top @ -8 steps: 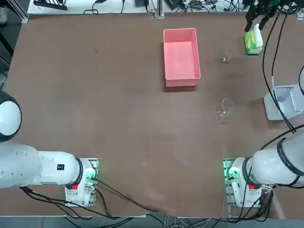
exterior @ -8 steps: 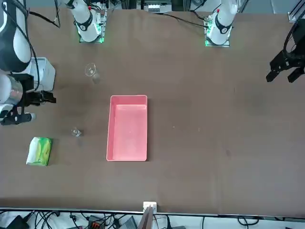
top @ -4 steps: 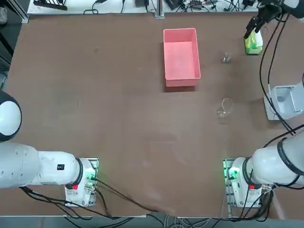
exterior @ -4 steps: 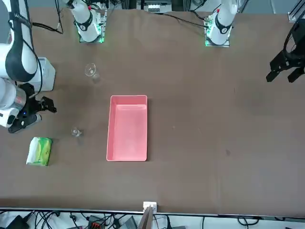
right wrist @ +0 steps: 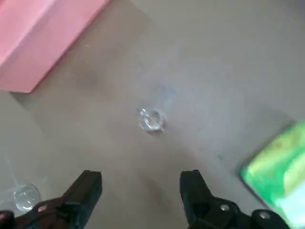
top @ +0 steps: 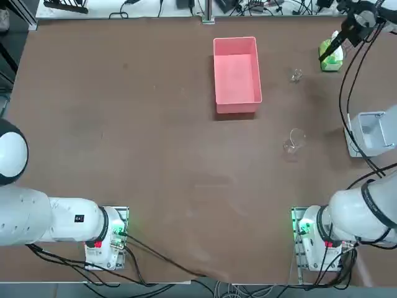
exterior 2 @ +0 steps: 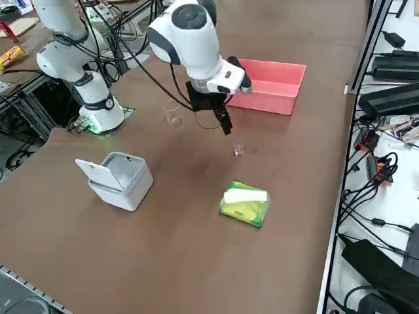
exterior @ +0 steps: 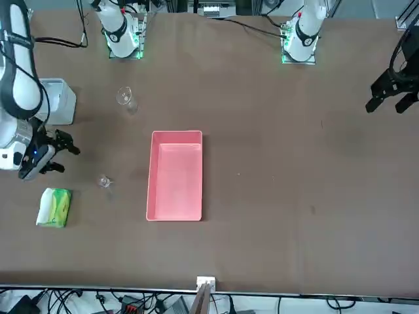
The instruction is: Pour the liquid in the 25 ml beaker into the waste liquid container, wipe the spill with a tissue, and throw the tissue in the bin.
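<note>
The 25 ml beaker stands upright, mouth up, between the pink container and the tissue pack; right gripper hovers above, fingers spread, empty.

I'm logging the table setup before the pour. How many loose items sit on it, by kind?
Clear glass beakers: 2, the 25 ml beaker and a larger beaker
Pink waste liquid container: 1
Pale grey bin: 1
Green tissue pack: 1
Total: 5
The open right gripper hangs above the small beaker, holding nothing.
</note>
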